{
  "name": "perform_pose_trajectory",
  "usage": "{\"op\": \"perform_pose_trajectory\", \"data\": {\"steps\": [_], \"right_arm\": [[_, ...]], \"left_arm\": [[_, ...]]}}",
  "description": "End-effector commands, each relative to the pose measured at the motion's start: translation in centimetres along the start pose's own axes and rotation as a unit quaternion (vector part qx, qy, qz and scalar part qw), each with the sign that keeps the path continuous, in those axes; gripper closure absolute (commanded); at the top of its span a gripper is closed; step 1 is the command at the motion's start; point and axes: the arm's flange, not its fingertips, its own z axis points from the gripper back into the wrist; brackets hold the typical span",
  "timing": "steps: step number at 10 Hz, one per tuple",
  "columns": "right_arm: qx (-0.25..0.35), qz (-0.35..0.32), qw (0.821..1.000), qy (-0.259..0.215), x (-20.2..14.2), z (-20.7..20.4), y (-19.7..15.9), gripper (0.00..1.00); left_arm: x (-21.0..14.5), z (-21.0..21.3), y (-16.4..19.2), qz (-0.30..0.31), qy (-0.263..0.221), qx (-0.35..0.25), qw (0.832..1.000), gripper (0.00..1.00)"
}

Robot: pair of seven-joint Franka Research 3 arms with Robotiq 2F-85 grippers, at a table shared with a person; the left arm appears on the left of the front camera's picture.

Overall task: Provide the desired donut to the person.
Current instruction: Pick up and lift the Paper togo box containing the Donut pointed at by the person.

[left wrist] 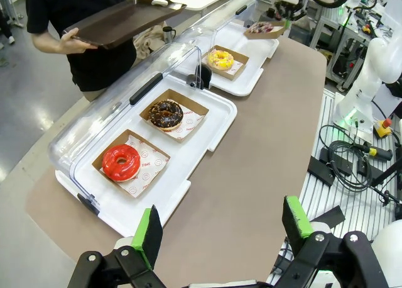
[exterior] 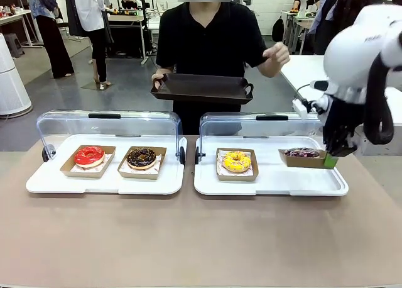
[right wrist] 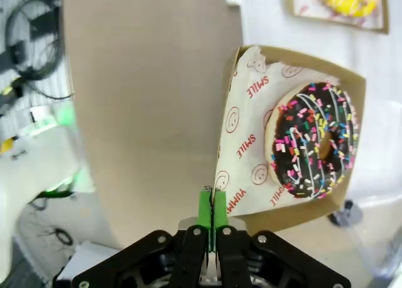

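Observation:
A chocolate donut with coloured sprinkles [exterior: 302, 153] [right wrist: 314, 146] lies in a brown cardboard tray [exterior: 306, 160] [right wrist: 251, 131]. My right gripper [exterior: 331, 157] [right wrist: 212, 219] is shut on that tray's edge and holds it slightly above the right end of the right white tray [exterior: 270, 184]. The person [exterior: 207, 36] [left wrist: 69, 24] in a black T-shirt stands across the table with a dark serving tray [exterior: 202, 88] [left wrist: 119, 21] held out in one hand. My left gripper [left wrist: 223, 222] hangs open over the table's near side with nothing between its green pads.
The left white tray [exterior: 103, 182] carries a red donut [exterior: 89, 156] [left wrist: 120, 162] and a chocolate donut [exterior: 142, 157] [left wrist: 166, 114]. A yellow donut [exterior: 237, 161] [left wrist: 221, 58] sits on the right tray. Clear lids [exterior: 107, 121] stand open behind both trays. Cables [left wrist: 352, 162] lie beside the table.

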Motion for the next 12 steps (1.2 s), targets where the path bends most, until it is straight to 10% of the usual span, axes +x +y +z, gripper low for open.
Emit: {"op": "perform_pose_trajectory", "data": {"steps": [1,7,12], "right_arm": [[-0.002,-0.004,1.0,0.026,1.2,4.3,1.9,1.0],[-0.069,-0.033,0.997,0.01,3.7,17.5,5.1,1.0],[-0.078,-0.024,0.997,-0.007,3.6,18.7,5.3,1.0]], "left_arm": [[-0.1,0.2,0.0,-0.008,-0.004,-0.001,1.0,0.0],[-0.1,0.2,0.0,-0.008,-0.004,-0.001,1.0,0.0],[-0.1,0.2,0.0,-0.008,-0.004,-0.001,1.0,0.0]]}}
